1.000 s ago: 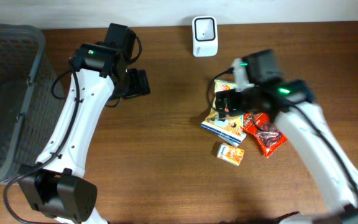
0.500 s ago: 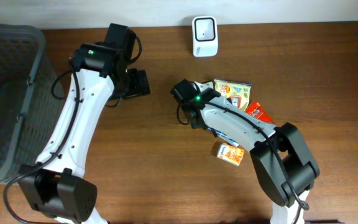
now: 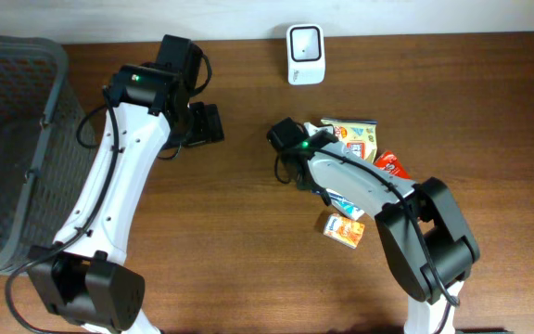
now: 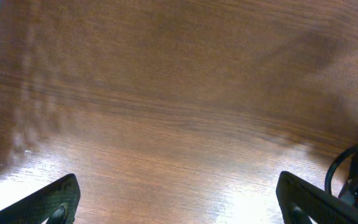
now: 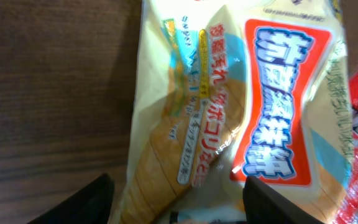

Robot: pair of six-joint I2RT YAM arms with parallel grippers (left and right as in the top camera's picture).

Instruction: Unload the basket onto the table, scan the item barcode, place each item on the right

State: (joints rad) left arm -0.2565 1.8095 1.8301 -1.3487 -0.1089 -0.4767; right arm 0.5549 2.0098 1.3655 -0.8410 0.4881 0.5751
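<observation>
Right gripper [image 5: 178,196] hovers over packet [image 5: 229,106], lettering unreadable overhead

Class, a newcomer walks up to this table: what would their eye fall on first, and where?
The heap of bright packets right of centre, with the right arm bent over it; its wrist view is filled by a cream packet with a red label. Then the white scanner at the far edge and the grey basket on the left.

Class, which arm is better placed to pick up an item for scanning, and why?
Right. The right gripper hangs over the cream dusting-sheet packet, jaws apart either side; the left gripper faces only bare table.
</observation>
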